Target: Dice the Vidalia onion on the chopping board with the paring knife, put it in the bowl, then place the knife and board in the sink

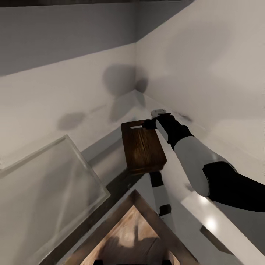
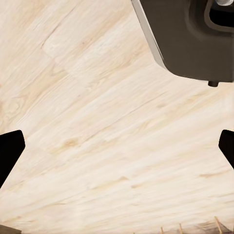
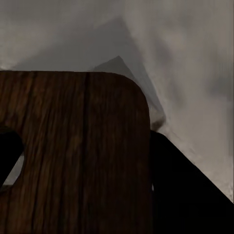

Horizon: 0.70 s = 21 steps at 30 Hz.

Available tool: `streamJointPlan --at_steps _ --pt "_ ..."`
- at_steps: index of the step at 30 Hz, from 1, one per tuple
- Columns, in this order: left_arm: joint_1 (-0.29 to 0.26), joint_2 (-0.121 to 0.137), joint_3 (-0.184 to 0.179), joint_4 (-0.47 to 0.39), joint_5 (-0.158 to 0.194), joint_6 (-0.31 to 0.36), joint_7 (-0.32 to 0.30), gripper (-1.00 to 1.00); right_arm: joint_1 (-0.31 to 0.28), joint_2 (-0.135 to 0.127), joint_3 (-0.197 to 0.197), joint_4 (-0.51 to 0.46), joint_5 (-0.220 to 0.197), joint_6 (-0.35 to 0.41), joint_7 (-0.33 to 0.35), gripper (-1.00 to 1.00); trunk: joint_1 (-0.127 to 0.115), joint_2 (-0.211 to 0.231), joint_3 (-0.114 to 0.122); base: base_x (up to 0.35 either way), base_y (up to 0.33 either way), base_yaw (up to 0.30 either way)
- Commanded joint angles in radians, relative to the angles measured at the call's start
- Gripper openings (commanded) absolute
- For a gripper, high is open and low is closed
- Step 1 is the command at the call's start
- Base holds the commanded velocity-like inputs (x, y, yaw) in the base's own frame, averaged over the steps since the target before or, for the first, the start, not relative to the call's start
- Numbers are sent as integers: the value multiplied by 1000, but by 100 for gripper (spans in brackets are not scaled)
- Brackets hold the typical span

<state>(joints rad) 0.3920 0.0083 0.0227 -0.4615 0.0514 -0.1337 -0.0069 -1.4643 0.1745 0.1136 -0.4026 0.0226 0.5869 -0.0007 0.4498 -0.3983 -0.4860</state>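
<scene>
**Board in the right gripper, up off the counter**

Nearest to us, the left gripper is hanging over pale wood flooring, its dark fingertips sitting far apart at the two sides of the wrist picture with nothing between them. A dark part of the robot's body is showing beside it.

Moving out, the right arm is reaching forward and the right gripper is clamping the board at its far short end, right by the slot handle. The board is tilting, its near end hanging over the dark counter edge, and it seems to be clear of the surface. In the right wrist view the dark grain is running close under the camera, with the slot at one side and a rounded corner beyond it.

Handling call: this is a stiff slab of wood, probably heavy for a one-ended grip, so it is likely wanting to swing or droop. The slot end is the natural hold; a smooth face could slip if the pinch is shallow.

Further off, a glass pane is lying at the left, and the white walls are meeting in a corner behind.
</scene>
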Motion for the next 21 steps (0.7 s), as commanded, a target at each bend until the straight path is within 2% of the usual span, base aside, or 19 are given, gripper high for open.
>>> streamJointPlan --at_steps 1,21 --pt "1 0 0 -2 5 -1 -1 100 -1 0 3 -1 0 5 2 -100 0 -2 0 -291 80 0" --pt "1 -1 0 -2 5 -1 -1 100 -1 0 3 -2 0 5 2 -100 0 -2 32 -310 87 0"
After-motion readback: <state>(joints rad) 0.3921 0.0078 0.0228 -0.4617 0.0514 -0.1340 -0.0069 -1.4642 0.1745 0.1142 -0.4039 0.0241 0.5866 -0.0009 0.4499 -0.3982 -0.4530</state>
